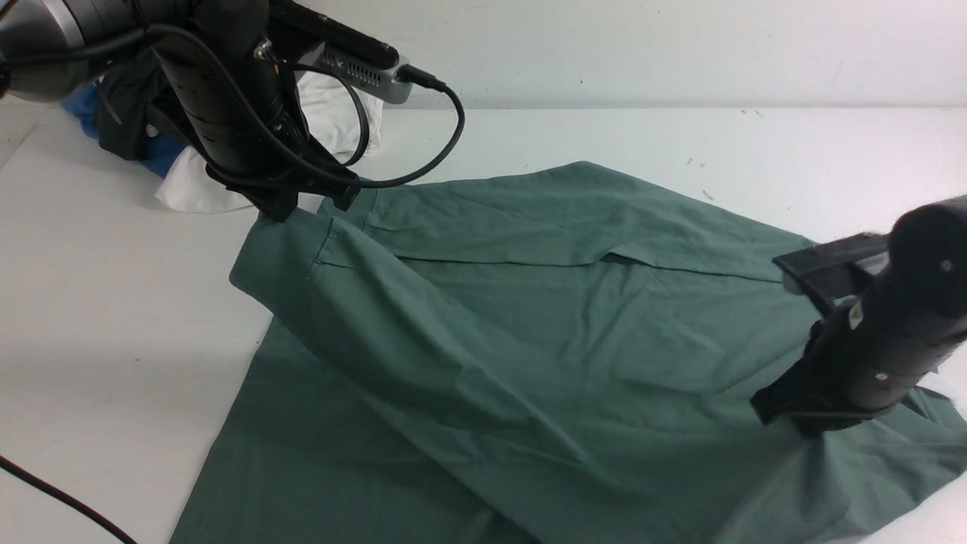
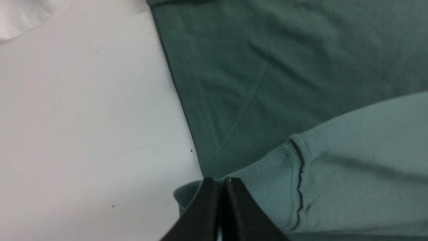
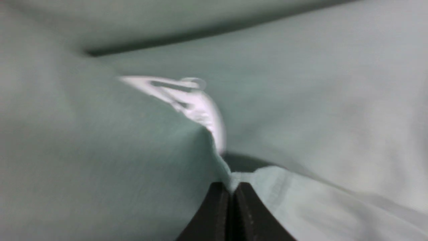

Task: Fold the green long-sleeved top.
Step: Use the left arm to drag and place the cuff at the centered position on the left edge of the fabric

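My right gripper (image 3: 230,186) is pinched shut on a fold of the green long-sleeved top (image 1: 529,325), right by a white tag (image 3: 200,103) that's too blurry to read. Farther back, my left gripper (image 2: 222,182) is clamped on the ribbed cuff (image 2: 267,174). The top's spread over the table (image 1: 113,317).

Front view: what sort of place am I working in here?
Probably a lab or test bench for clothes folding: a white table against a plain white wall, the green top spread out, and a heap of other garments at its far left.
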Motion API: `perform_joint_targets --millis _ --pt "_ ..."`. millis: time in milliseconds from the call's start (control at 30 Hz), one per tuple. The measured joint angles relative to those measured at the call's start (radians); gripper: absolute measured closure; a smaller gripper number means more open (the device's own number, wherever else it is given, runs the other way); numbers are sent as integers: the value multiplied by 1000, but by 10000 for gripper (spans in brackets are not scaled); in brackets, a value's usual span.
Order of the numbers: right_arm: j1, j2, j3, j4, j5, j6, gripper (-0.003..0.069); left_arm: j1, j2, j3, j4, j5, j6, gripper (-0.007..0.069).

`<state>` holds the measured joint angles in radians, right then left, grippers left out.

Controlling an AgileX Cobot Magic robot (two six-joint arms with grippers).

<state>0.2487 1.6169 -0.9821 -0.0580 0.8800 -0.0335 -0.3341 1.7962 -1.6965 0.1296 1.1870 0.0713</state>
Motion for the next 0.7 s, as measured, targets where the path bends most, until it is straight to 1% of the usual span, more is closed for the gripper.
perform_joint_targets --millis 33,100,167,267,533,700 --pt "-20 -40 0 -38 14 33 660 0 0 0 0 -16 0 631" --pt "-53 -86 0 -71 26 61 660 0 4 0 -2 -45 -1 631" --pt "-87 -105 0 -73 34 73 660 0 19 0 -7 -72 -1 631" --pt "-108 -103 0 -68 38 75 661 0 50 0 -9 -93 -1 631" --pt "-114 -58 0 -64 32 75 661 1 200 0 -8 -178 -4 631" --pt "-114 -1 0 -64 17 76 661 18 247 -1 -8 -231 -40 631"
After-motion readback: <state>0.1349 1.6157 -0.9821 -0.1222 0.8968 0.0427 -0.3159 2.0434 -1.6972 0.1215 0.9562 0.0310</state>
